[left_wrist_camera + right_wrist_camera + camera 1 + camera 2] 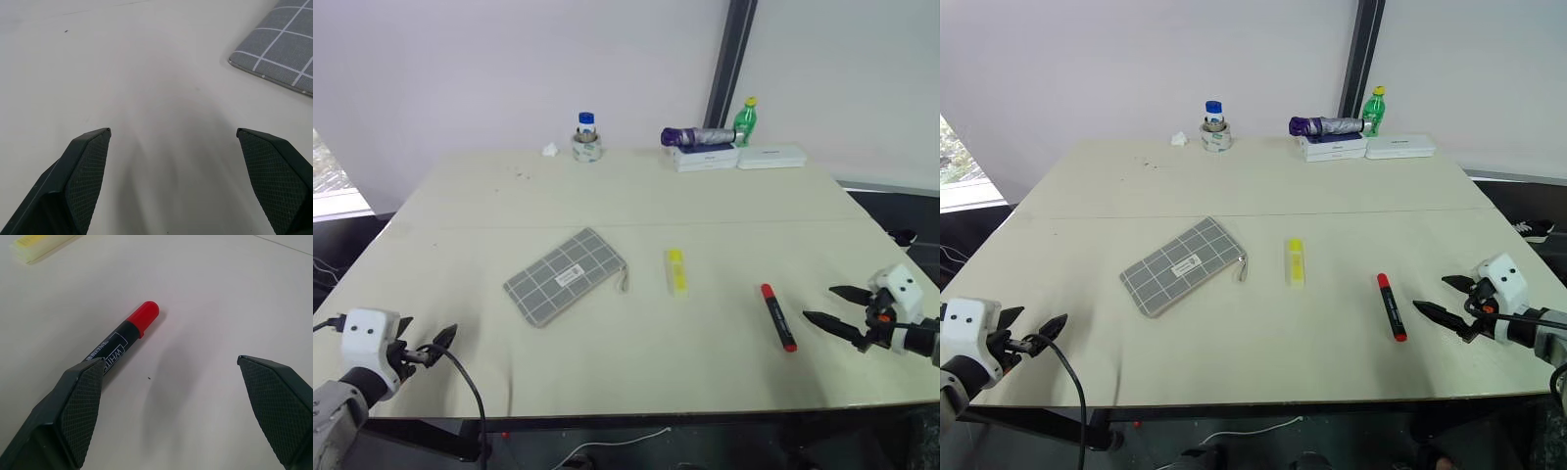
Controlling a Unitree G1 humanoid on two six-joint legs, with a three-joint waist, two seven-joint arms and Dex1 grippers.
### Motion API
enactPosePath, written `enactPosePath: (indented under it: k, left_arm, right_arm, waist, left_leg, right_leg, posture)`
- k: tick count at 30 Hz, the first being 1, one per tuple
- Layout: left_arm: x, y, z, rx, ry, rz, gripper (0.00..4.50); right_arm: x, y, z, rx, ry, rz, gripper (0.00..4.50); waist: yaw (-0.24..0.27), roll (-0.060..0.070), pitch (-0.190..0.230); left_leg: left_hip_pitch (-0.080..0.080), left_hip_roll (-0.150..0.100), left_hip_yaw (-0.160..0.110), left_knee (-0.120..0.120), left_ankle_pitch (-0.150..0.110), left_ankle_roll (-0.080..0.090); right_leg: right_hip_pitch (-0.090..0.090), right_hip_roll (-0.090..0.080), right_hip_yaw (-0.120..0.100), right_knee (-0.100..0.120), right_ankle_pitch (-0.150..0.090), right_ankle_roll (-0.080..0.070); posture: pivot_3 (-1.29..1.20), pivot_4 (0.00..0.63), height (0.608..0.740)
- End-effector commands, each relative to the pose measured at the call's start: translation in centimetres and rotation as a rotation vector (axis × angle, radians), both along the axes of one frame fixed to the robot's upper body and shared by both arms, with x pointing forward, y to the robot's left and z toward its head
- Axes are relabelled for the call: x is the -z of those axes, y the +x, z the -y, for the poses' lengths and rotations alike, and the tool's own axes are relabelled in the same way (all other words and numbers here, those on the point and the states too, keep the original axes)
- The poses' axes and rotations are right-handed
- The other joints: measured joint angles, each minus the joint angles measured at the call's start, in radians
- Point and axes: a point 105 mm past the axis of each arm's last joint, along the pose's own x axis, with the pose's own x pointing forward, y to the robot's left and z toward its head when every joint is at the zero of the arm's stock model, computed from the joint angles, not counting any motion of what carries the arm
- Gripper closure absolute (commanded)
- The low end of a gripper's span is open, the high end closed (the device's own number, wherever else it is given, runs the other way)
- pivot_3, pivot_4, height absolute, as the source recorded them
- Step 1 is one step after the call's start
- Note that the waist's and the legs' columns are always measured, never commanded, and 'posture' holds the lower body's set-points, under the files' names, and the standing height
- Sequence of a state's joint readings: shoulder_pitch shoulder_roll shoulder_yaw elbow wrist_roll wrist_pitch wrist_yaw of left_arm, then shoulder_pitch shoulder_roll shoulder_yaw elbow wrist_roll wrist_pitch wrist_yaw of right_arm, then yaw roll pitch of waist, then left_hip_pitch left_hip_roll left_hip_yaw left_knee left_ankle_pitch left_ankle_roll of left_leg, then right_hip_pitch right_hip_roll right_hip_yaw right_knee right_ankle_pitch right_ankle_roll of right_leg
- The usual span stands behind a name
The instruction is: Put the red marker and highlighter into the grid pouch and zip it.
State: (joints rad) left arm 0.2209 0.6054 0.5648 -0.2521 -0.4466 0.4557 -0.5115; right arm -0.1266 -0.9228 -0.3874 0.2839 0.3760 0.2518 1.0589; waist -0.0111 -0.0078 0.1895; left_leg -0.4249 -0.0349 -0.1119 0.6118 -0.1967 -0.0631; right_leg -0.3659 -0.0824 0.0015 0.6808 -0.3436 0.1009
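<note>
Right gripper (824,305): spread, empty, just right of marker (778,316); may roll it away. Left gripper (438,344): spread, empty. Pouch (564,275): zip seemingly shut, blocking insertion.

Head pair: high, facing forward and down over whole pale beige table (636,211), far. Left wrist: low, close over bare tabletop; corner of flat grey white-gridded fabric pouch (281,46) ahead of fingers. Right wrist: equally close; slim red-capped black-banded marker (124,335) just ahead. Both shared with head views.
</note>
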Motion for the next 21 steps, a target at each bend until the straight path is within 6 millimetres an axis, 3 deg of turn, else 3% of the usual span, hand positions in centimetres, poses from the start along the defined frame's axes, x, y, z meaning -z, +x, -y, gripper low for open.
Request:
enactPosePath:
  k: [1, 11, 16, 21]
  left_arm:
    - [-1.7, 0.0, -0.2, -0.006, 0.037, 0.049, 0.15]
    - [-1.9, 0.2, 0.4, 0.022, 0.065, 0.051, 0.15]
    - [-2.0, 0.7, 2.4, 0.113, 0.117, 0.064, 0.15]
    - [-1.2, 1.2, 4.5, 0.234, 0.199, 0.045, 0.15]
  right_arm:
    - [-1.0, 0.2, -0.1, -0.013, -0.005, 0.040, 0.00]
    - [-2.0, 1.5, -1.2, -0.028, -0.017, 0.092, 0.00]
    - [-4.1, 3.3, -5.7, -0.133, 0.002, 0.174, 0.00]
    - [-5.4, 3.7, -11.6, -0.265, 0.058, 0.241, 0.00]
  waist:
    - [0.000, 0.000, 0.000]
    - [-0.002, 0.000, 0.000]
    - [-0.003, 0.000, 0.000]
    - [0.001, 0.000, 0.000]
  left_leg:
    - [0.000, 0.000, 0.000, 0.000, 0.000, 0.000]
    - [0.000, 0.000, 0.000, 0.000, 0.000, 0.000]
    - [0.000, 0.001, 0.000, 0.000, 0.000, 0.000]
    - [-0.001, 0.000, 0.000, -0.001, 0.000, 0.000]
  right_leg:
    - [0.000, 0.000, 0.000, 0.000, 0.000, 0.000]
    - [0.000, 0.000, 0.000, 0.000, 0.000, 0.000]
    - [0.000, 0.000, 0.000, 0.000, 0.000, 0.000]
    - [-0.001, 0.000, 0.001, 0.000, 0.001, 0.002]
  posture:
    - [0.00, 0.150, 0.737]
    - [0.00, 0.150, 0.737]
    - [0.00, 0.150, 0.737]
    - [0.00, 0.150, 0.737]
